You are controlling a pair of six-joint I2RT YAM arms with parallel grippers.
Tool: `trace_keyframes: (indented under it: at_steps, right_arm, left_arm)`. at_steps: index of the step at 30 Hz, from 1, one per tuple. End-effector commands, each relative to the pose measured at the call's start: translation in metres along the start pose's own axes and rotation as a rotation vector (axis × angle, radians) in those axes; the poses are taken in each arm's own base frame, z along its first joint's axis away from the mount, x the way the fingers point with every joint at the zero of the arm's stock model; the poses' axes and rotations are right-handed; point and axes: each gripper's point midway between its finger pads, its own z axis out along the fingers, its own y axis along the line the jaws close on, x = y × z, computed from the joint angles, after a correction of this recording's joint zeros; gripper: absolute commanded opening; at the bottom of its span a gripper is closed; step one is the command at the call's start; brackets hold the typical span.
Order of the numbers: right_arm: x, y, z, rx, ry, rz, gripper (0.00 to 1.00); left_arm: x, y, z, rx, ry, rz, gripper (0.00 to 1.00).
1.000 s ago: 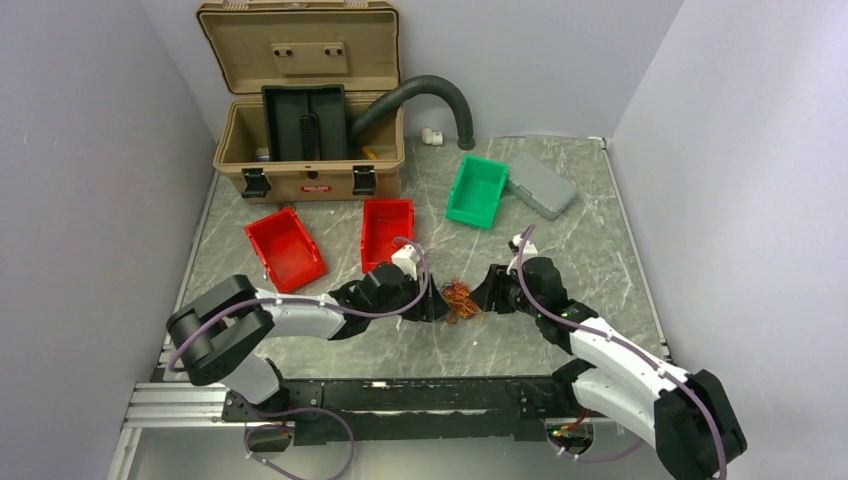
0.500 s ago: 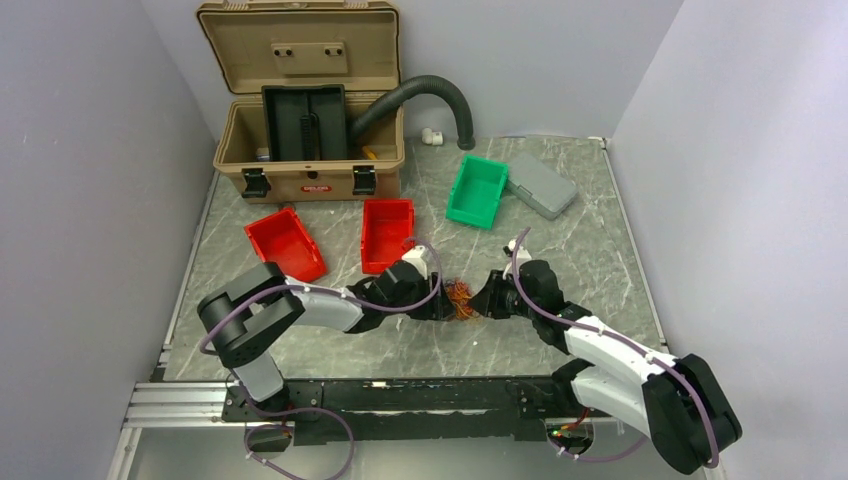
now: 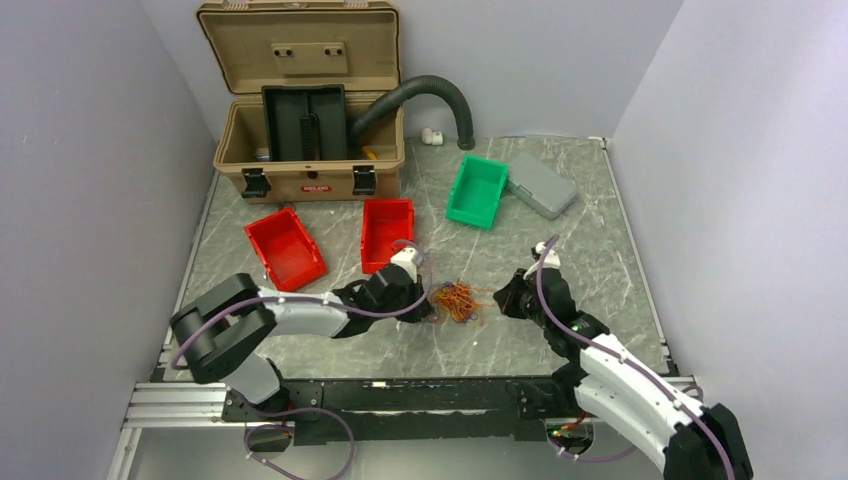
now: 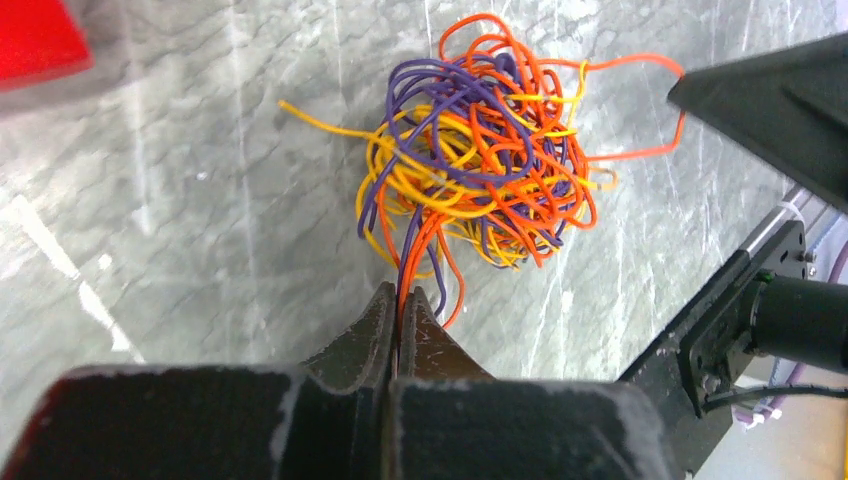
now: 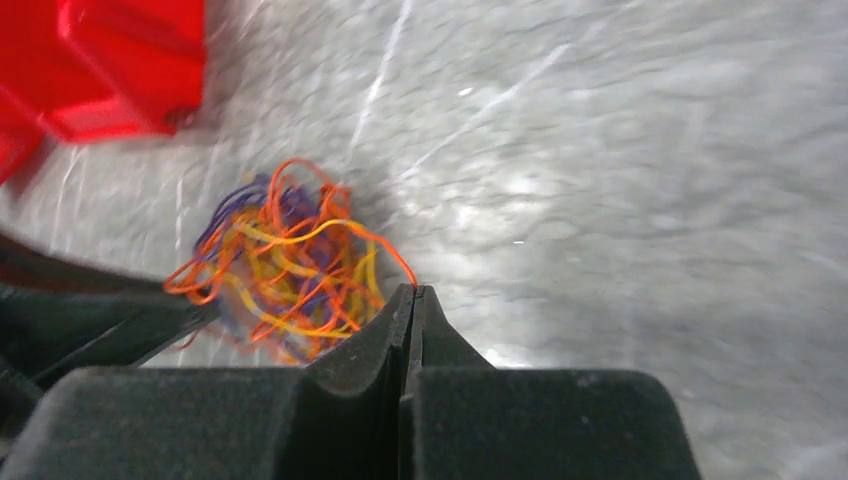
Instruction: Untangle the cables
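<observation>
Left hand and right hand drawn further apart, each pinching cables, tangle spread

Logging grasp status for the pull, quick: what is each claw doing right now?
Left claw: closed, pinching a few strands of the cables.
Right claw: closed, pinching one orange strand of the cables.

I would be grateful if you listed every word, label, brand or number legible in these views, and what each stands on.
Red label on the front wall of the tan toolbox: its lettering is too small to read.
No other text, number or sign is legible in any of the three views.
</observation>
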Motion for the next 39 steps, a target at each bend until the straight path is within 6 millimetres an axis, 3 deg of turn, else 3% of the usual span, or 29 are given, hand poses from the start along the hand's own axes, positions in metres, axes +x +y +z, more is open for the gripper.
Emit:
trace_keyframes:
  at_steps: [1,7,14,16,18,21,22,24,27,29,33,39]
  right_arm:
    - [-0.036,-0.039,-0.02,0.246,-0.184,0.068,0.0]
    - [-0.052,-0.058,-0.035,0.368,-0.289,0.143,0.0]
    - [-0.07,-0.068,-0.045,0.481,-0.327,0.129,0.0]
    - [-0.074,-0.066,-0.047,0.48,-0.326,0.115,0.0]
    - [-0.071,-0.051,-0.04,0.393,-0.282,0.057,0.02]
    - [-0.057,-0.003,-0.025,0.109,-0.169,-0.07,0.62]
    - [-0.048,0.01,-0.023,0.026,-0.129,-0.09,0.73]
    - [-0.03,0.032,-0.021,-0.122,-0.058,-0.109,0.74]
    - [-0.005,0.045,-0.019,-0.23,0.032,-0.093,0.7]
    - [0.009,0.053,-0.02,-0.306,0.075,-0.096,0.67]
    - [0.027,0.064,-0.023,-0.392,0.114,-0.094,0.64]
    - [0.045,0.06,-0.015,-0.392,0.153,-0.068,0.63]
  left_arm:
    - [-0.005,0.008,-0.024,-0.026,-0.041,0.025,0.0]
    - [-0.001,0.019,-0.046,-0.042,-0.05,0.034,0.0]
    - [0.001,0.021,-0.052,-0.05,-0.028,0.083,0.0]
    - [0.002,0.019,-0.053,-0.032,-0.028,0.093,0.0]
    - [0.001,0.011,-0.052,0.01,-0.024,0.124,0.0]
    - [0.005,0.002,-0.046,0.056,0.012,0.14,0.03]
    - [0.008,-0.001,-0.044,0.07,0.023,0.141,0.06]
    - [0.012,-0.008,-0.042,0.126,0.034,0.144,0.22]
    - [0.01,-0.021,-0.046,0.209,0.009,0.154,0.52]
    - [0.007,-0.022,-0.051,0.213,-0.009,0.168,0.62]
    - [-0.007,-0.015,-0.059,0.139,-0.03,0.253,0.69]
    - [-0.03,-0.017,-0.068,0.081,-0.047,0.393,0.73]
